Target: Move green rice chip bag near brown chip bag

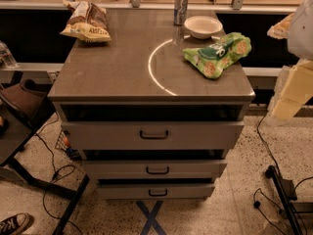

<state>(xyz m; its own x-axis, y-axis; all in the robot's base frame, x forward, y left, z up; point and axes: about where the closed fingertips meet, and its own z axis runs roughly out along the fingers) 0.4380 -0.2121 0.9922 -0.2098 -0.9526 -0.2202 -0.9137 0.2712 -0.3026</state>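
1. The gripper [292,89] shows as pale cream blocks at the right edge of the frame, off the right side of the cabinet and higher than its top. There is no telling whether it is spread or closed, and it touches nothing on the cabinet.
2. The green rice chip bag [217,54] lies crumpled on the grey cabinet top [117,67], in the upper right of the frame, close to the top's right edge.
3. The brown chip bag [86,22] lies at the far left corner of the same top, in the upper left of the frame, well apart from the green bag.
4. A white bowl [203,26] sits just above the green bag in the frame, near it. A silver can [181,6] stands upright just left of and beyond the bowl.
5. A thin bright arc of reflected light [152,67] curves over the top, left of the green bag.
6. Below the top, three grey drawers [154,134] with dark handles stack down the middle of the frame.
7. A blue tape cross [150,218] marks the speckled floor at the bottom centre. A sneaker [13,223] pokes in at the lower left corner.
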